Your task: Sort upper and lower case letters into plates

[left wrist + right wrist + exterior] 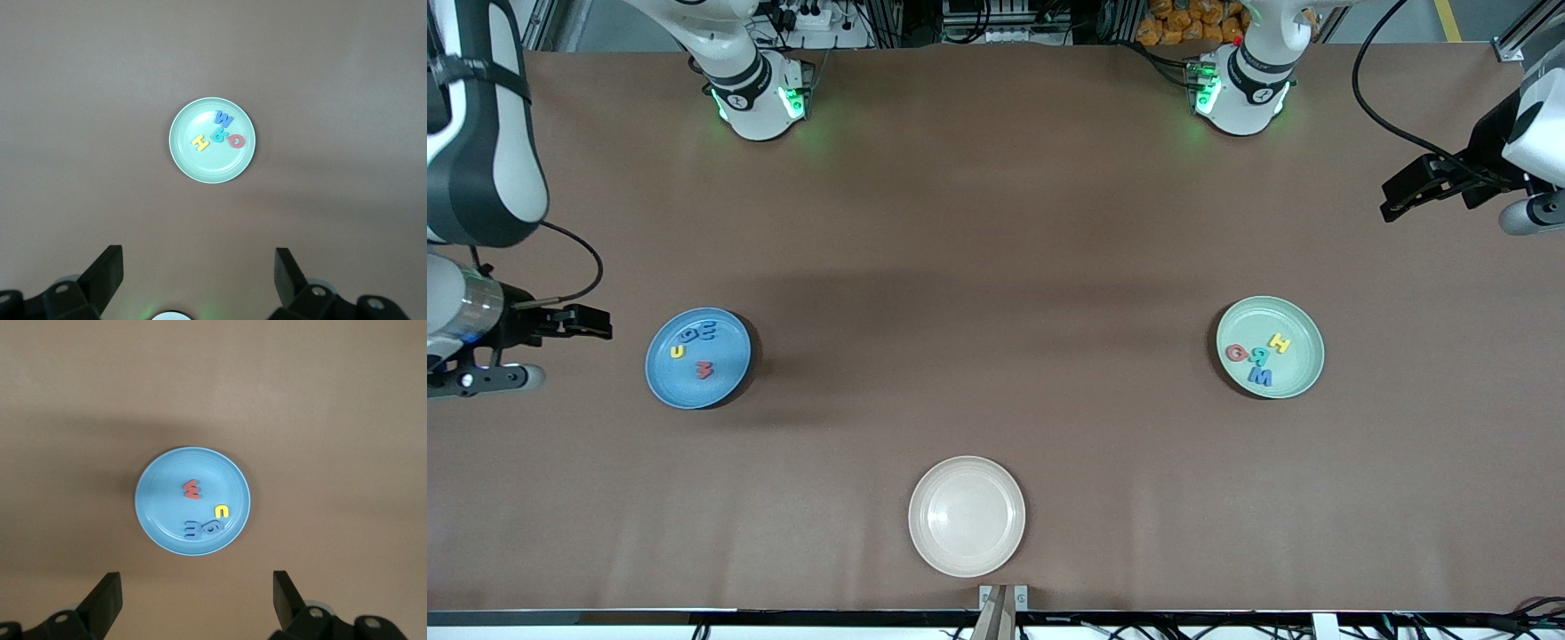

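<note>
Overhead, from the front view, the brown matte table (996,222) is carrying 3 round shallow plates. The blue plate (660,373) is lying toward the right arm's end, just beside the right gripper (596,323), which is hanging over bare table with nothing in it. In that plate 4 small flat foam letters are resting: a yellow one (679,352), 2 dark blue ones (698,332) side by side, and a red one (705,370) nearer the camera. The mint green plate (1303,333) is sitting toward the left arm's end, nearer the camera than the table below the left gripper (1396,203), which is raised, apart from the plate and holding nothing. Its 4 letters are clustered: a red ring shape (1236,353), a teal one (1259,357), a yellow H (1280,343) and a blue M (1260,377). A cream plate (967,556), smooth and bare, is lying at the camera's edge, well apart from both grippers.

In the left wrist view, the left gripper (199,272) is standing wide open and empty, its 2 dark fingers (107,270) framing bare table, with the mint green plate (200,167) well apart from it. The yellow H (199,142) is lying with its long axis slanted; the blue M (224,120) is tilted too.

In the right wrist view, the right gripper (197,595) is likewise spread wide and empty, the blue plate (157,513) lying near its fingertips. The red letter (191,489) is sitting mid-plate.
</note>
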{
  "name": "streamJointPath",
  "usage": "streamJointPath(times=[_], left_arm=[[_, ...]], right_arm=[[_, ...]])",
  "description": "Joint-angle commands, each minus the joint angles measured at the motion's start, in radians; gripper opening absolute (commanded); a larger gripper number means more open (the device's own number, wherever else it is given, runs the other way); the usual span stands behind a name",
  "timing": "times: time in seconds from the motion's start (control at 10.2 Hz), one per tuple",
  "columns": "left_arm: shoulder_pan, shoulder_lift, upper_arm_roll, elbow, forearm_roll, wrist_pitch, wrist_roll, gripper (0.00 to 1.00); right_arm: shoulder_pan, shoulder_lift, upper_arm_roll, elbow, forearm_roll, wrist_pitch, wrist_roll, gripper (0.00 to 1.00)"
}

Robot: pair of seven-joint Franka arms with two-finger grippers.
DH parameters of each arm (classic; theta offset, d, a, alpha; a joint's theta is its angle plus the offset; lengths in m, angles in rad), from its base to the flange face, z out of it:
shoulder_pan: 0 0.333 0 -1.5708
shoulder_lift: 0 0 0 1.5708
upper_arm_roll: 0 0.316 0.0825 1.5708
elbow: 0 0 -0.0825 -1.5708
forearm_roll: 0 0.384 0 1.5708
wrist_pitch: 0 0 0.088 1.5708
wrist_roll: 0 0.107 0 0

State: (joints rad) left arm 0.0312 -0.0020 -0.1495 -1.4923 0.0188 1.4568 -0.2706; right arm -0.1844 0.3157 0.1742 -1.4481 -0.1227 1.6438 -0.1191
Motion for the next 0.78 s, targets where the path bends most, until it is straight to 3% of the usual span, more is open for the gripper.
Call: streamJointPath(times=[0.0, 0.49, 0.68], left_arm=[[0.003, 0.016, -0.001, 0.032, 0.001, -0.007, 0.014, 1.00], [0.001, 0.016, -0.001, 0.032, 0.001, -0.007, 0.014, 1.00], [0.001, 0.016, -0.001, 0.032, 0.001, -0.007, 0.016, 1.00]], right_arm=[[0.011, 0.014, 0.001, 0.161, 0.014, -0.146, 0.009, 1.00], [0.019, 0.010, 0.016, 0.209, 0.009, -0.286, 0.012, 1.00], [0.023, -0.036, 0.010, 0.195, 0.012, -0.282, 0.013, 1.00]])
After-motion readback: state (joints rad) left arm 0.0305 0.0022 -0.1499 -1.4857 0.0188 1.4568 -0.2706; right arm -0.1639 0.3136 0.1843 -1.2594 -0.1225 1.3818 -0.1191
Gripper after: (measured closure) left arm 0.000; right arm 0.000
